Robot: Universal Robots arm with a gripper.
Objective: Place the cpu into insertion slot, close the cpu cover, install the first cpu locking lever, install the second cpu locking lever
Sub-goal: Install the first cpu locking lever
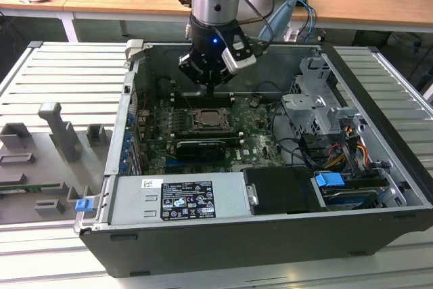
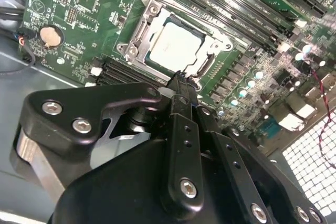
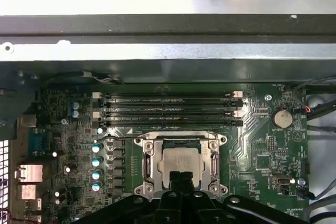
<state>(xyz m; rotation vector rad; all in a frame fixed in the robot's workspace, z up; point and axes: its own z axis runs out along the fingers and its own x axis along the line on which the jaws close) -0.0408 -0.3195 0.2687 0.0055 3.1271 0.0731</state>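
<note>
CPU [image 3: 181,163] is seated in the insertion slot [image 1: 226,126], near the middle of the green motherboard [image 3: 262,150] inside the open computer case [image 1: 270,235]. Its dull silver top faces up and shows through the square window of the CPU cover [image 3: 211,162], which lies flat over it. In both wrist views the silvery frame surrounds the chip on all four sides. The gripper [image 3: 184,178] hangs above the socket area, which has memory slots on both sides. Its jaws are pressed together with nothing between them, and the tips are clear above the frame, not touching it. In the second wrist view the black fingertips [image 2: 181,80] overlap the nearest edge of the frame. A round coin cell [image 3: 282,118] sits on the board, well apart from the socket. The case rests on a grey slatted worktop [image 1: 61,72], with grey fixtures [image 1: 61,130] on the exterior view's left.
</note>
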